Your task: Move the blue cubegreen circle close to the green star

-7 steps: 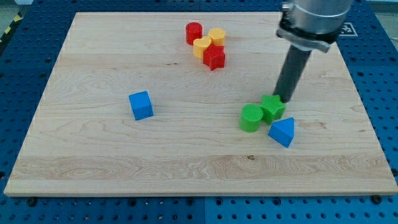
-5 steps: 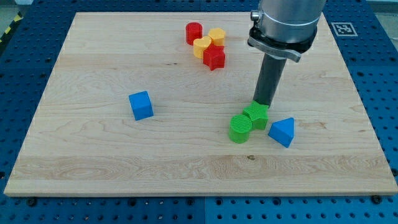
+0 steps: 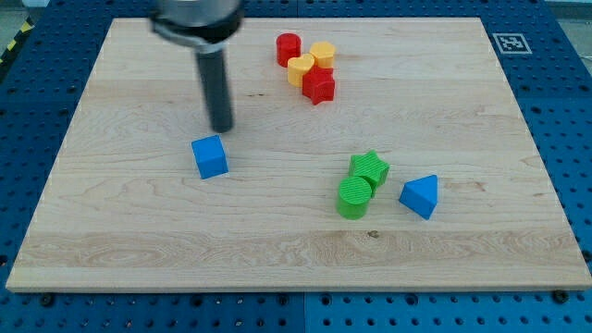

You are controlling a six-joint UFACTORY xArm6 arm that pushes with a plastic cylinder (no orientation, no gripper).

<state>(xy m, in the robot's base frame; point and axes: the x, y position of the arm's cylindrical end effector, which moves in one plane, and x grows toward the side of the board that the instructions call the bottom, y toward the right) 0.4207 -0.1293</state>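
Note:
The blue cube (image 3: 210,156) sits on the wooden board (image 3: 111,222) left of the middle. My tip (image 3: 222,129) is just above it in the view, slightly to its right, a small gap apart. The green star (image 3: 370,168) lies right of the middle, with the green circle (image 3: 354,197) touching its lower left side.
A blue triangle (image 3: 420,195) lies just right of the green pair. At the view's top, a red cylinder (image 3: 289,48), a yellow heart (image 3: 301,68), a yellow block (image 3: 323,54) and a red star (image 3: 319,86) form a tight cluster.
My tip has swept from beside the green star across to the left, ending above the blue cube. The green star and green circle have shifted slightly left and down.

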